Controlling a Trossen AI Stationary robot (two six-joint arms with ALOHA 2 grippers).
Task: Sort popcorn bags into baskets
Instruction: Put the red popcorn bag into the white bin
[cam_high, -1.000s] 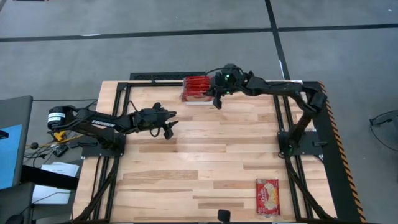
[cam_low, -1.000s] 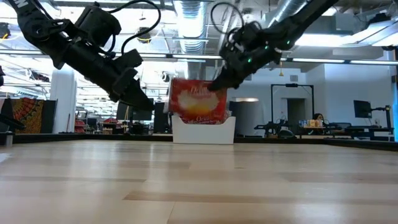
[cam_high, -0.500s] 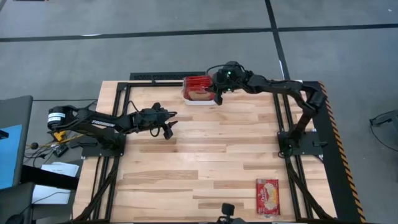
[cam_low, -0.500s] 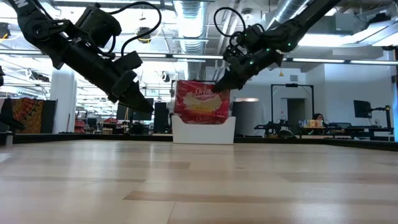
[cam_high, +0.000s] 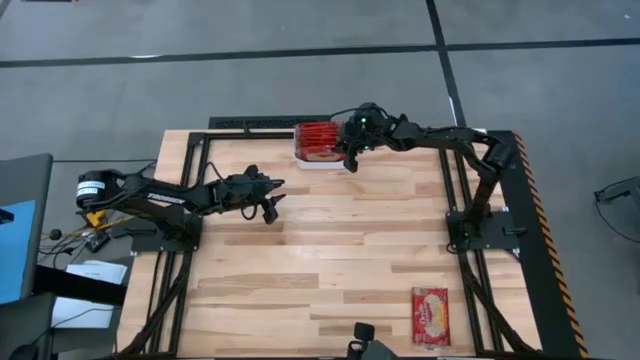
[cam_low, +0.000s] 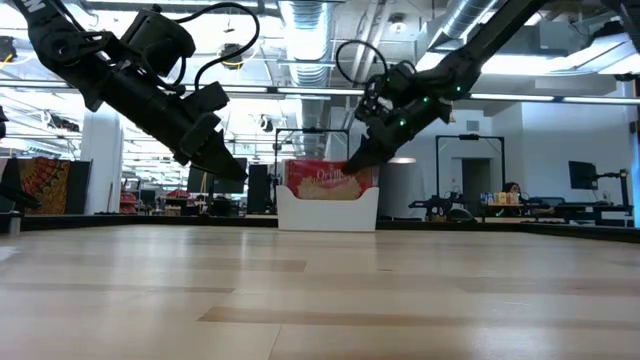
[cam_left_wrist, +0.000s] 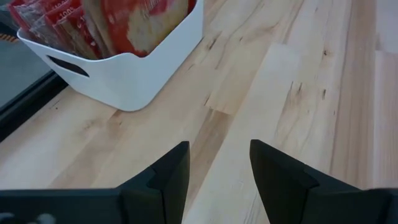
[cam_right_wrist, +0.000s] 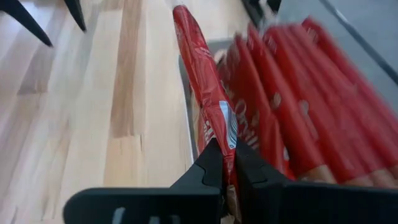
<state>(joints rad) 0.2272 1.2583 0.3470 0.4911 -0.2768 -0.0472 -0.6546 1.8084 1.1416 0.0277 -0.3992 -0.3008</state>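
Observation:
A white basket (cam_high: 305, 163) stands at the table's far edge with several red popcorn bags (cam_right_wrist: 292, 93) upright on edge inside it. My right gripper (cam_high: 349, 152) is at the basket's right end, shut on one more red bag (cam_right_wrist: 199, 56), which stands along the basket's near wall (cam_low: 328, 210). My left gripper (cam_high: 274, 199) hovers open over bare wood, left of and nearer than the basket (cam_left_wrist: 124, 74). Another bag (cam_high: 431, 315) lies flat near the table's near right corner. My right gripper pinches the bag between its two fingers (cam_right_wrist: 208, 168) at the bag's upper right edge (cam_right_wrist: 225, 134). It comes slanting down from the table's right. The bag stands upright on edge, with its lower part inside the basket and its top (cam_low: 322, 172) above the rim.
Black frame rails (cam_high: 190, 180) run along the table's left, right and far sides. The right arm (cam_high: 450, 135) stretches along the far edge. Wide bare wood (cam_high: 340, 250) lies between the basket and the flat bag.
My right gripper has moved down, still shut on the bag. The bag was held up above the basket with most of its face showing. It has sunk into the basket, and only its top shows over the rim.

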